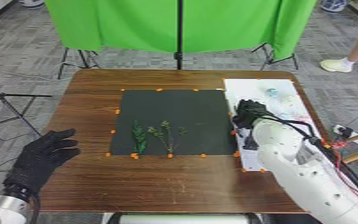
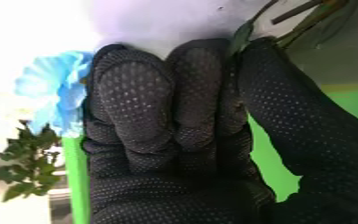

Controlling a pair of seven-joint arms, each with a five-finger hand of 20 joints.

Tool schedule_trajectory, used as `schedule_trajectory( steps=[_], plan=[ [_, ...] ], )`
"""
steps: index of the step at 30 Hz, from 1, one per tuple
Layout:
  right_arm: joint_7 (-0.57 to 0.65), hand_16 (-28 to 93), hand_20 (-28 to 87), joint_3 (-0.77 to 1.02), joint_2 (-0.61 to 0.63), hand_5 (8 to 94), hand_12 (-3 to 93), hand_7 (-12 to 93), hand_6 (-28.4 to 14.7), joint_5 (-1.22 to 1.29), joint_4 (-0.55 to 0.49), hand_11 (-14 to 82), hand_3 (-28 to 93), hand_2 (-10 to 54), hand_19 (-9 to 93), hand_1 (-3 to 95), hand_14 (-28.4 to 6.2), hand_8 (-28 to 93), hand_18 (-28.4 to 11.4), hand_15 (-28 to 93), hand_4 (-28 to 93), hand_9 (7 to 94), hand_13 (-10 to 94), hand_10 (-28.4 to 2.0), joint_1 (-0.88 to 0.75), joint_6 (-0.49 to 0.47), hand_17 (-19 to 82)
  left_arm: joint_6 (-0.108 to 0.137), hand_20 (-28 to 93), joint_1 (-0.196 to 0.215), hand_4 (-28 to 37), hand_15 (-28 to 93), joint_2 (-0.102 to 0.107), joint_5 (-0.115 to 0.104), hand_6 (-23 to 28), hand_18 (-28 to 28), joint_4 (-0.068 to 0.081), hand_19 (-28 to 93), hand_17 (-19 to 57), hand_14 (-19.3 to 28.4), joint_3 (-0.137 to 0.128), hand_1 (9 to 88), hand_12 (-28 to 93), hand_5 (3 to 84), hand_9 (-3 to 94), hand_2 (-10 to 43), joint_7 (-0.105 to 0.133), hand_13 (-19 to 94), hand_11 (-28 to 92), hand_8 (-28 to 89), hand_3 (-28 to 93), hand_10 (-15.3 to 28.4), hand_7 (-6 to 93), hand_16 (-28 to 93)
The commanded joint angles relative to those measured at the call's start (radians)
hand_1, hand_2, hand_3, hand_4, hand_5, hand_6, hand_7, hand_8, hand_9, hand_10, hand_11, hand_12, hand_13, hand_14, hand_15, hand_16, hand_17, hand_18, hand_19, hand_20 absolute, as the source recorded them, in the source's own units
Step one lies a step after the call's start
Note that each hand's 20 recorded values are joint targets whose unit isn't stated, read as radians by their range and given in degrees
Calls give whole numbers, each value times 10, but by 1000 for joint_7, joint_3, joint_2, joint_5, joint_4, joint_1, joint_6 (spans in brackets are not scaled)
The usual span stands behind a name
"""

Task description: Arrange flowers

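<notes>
The slim green stem (image 2: 240,39) is pinched between the thumb and fingertips of the right hand (image 1: 249,111), whose fingers are curled. Taking the flat dark mat (image 1: 180,107) as a clock face in the head view, that hand is near three o'clock, over the mat-side edge of the white sheet (image 1: 253,159).

The step looks to be picking this stem out from the others. A light, steady pinch should serve; squeezing could crush it. Lift gently, letting the thick brownish-green stems (image 2: 310,21) beside the thumb slip free: whether they are gripped too, I cannot tell. Then lay it down toward six o'clock, keeping its leaves clear of the cut greenery.

On the mat, a dense, feathery dark-green frond (image 1: 139,138) lies near seven, and a wiry, branching sprig with small tufts (image 1: 169,136) near six. The sky-blue flower (image 2: 53,90), with thin, ruffled, papery petals, would dent easily; near it is a cluster of small, lobed green leaves (image 2: 26,165).

Out at eight, beyond the mat on the brown wood-grained table (image 1: 122,192), the left hand (image 1: 44,157) is loosely open, its black fabric empty.
</notes>
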Motion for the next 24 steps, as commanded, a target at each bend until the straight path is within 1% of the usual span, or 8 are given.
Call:
schedule_trajectory(
  steps=[1,3,4,7,11,13,17,24],
  plan=[
    [-55,312,305,-30,-6,658,440,718,-123,48,18,430,902,-95,794,417,-43,-10,-172,612,-150,871,848,-61,-132,86,370,4,-6,11,-283,696,-9,4,72,245,6,662,-28,208,4,290,191,445,414,76,-3,359,464,-137,726,173,313,-59],
    [-61,310,313,-15,-4,663,441,729,-135,60,0,433,917,-95,801,413,-43,-39,-178,618,-137,879,854,-60,-140,124,377,1,-6,12,-283,696,-11,5,72,246,5,662,-28,207,4,291,191,445,414,77,-4,358,463,-137,726,172,313,-60],
    [-66,309,316,-4,-5,666,445,736,-141,66,-8,429,923,-95,803,411,-43,-61,-179,620,-133,884,857,-60,-146,144,379,4,-6,13,-283,695,-7,3,72,245,5,662,-28,206,5,290,192,444,414,76,-2,359,464,-137,726,172,313,-60],
    [-74,312,322,15,-3,671,448,747,-151,77,-35,427,930,-95,807,409,-48,-99,-182,623,-125,892,863,-63,-152,200,384,3,-7,10,-283,695,-10,4,71,245,6,662,-28,207,4,290,193,445,413,76,-2,358,464,-138,727,173,314,-60],
    [-81,313,326,51,-5,671,450,750,-154,105,-77,429,932,-95,808,407,-49,-90,-184,626,-120,894,865,-64,-163,235,385,1,-7,8,-283,696,-10,4,71,246,7,662,-28,207,3,291,193,445,413,77,-5,358,464,-138,726,172,314,-60],
    [-82,314,327,63,-6,672,451,750,-155,121,-99,430,932,-95,809,406,-49,-89,-184,628,-117,894,866,-63,-164,245,386,4,-7,9,-283,696,-11,5,71,245,5,662,-28,207,3,291,193,445,413,76,-4,358,464,-138,726,171,314,-60],
    [-81,316,327,79,-17,670,452,750,-154,141,-143,433,932,-95,811,405,-48,-80,-185,629,-115,895,866,-63,-164,260,387,0,-7,12,-283,696,-13,6,71,245,4,662,-28,207,2,291,193,444,413,77,-5,359,464,-138,727,172,315,-60],
    [-63,316,324,59,-60,666,452,752,-151,130,-206,436,932,-95,814,404,-45,-68,-184,629,-117,894,867,-62,-147,211,390,-4,-7,8,-283,696,-14,7,71,245,6,662,-28,208,4,291,192,444,413,76,-9,358,464,-139,727,172,315,-60]
  ],
)
